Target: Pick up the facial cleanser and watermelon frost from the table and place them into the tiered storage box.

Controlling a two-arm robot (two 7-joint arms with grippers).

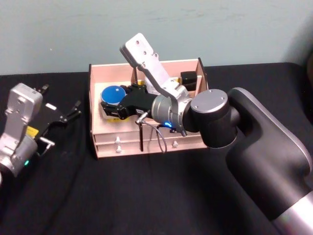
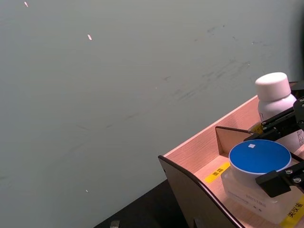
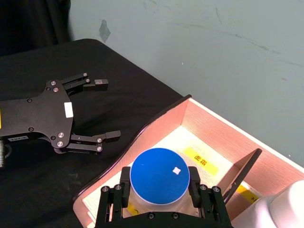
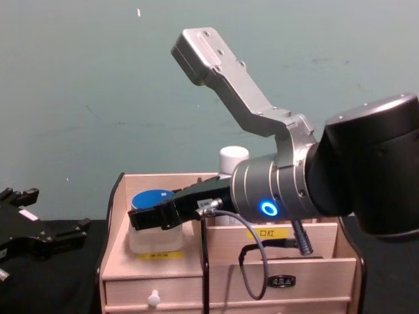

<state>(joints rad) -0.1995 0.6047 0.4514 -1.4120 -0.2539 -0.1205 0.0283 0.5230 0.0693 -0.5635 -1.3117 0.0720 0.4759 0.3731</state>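
The facial cleanser [image 4: 233,159] peeks out mid-frame in the chest view, only its cap clear of the right arm [image 4: 275,190]. Yellow labels [image 4: 266,233] in the tiered storage box [image 4: 314,261] are partly readable.

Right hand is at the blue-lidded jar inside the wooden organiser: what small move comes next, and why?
Probably open the fingers and let go. The right hand brackets the squat clear jar with the round blue lid, already inside the left compartment of the light wooden tiered organiser, beside the tall white bottle. The left hand waits open over the black table.
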